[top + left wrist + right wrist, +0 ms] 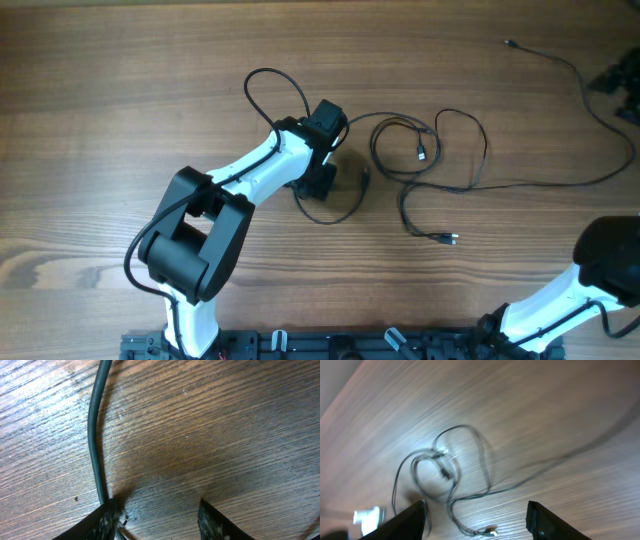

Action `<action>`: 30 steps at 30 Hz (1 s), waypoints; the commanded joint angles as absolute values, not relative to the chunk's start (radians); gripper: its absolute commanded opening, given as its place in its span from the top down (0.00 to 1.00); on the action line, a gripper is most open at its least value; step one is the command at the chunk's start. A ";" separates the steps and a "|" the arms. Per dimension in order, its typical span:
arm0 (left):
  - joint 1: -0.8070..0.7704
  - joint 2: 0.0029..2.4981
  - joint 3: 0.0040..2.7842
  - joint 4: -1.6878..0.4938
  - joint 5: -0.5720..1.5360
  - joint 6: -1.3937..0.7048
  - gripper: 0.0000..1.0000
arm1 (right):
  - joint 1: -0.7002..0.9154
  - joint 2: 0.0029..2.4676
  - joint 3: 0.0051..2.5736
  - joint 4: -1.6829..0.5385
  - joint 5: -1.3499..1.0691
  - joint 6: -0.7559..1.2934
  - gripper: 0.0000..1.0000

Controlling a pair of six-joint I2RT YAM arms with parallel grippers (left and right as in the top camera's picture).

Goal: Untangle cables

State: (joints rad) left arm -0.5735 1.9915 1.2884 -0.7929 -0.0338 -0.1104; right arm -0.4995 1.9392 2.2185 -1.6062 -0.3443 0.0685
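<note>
The cables (pixel 440 150) are thin black cords lying in loose loops at the table's middle, with plug ends (pixel 447 238) showing. One cord (pixel 270 80) loops up and left past my left gripper (pixel 320 180), which is low over the wood beside the loops. In the left wrist view a cord (pixel 95 435) runs down to the left fingertip (pixel 107 512); the left gripper (pixel 157 515) is open, with bare wood between its fingers. My right gripper (pixel 476 510) is open and holds nothing, high above the blurred loops (pixel 445 470). The right arm (pixel 600 270) is at the bottom right.
A long cord (pixel 560 182) trails from the loops toward the right edge. The same cord (pixel 560 60) curves back along the top right, near a dark object (pixel 615 80) at the edge. The arm bases stand along the front edge (pixel 330 345).
</note>
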 commanded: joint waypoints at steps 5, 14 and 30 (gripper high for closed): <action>-0.564 2.016 1.262 -0.779 -0.045 -0.120 0.47 | -0.238 1.922 1.954 -1.609 -0.259 0.032 0.49; -0.564 2.016 1.262 -0.778 -0.045 -0.120 0.47 | -0.228 1.623 1.483 -1.298 -0.074 0.428 0.48; -0.565 2.016 1.262 -0.786 -0.041 -0.120 0.47 | -0.228 1.631 0.894 -0.616 0.134 0.918 0.49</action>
State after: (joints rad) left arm -0.5728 1.9915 1.2865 -0.7807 -0.0280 -0.1108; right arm -0.2298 1.6241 0.9241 -0.6483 0.1059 0.8379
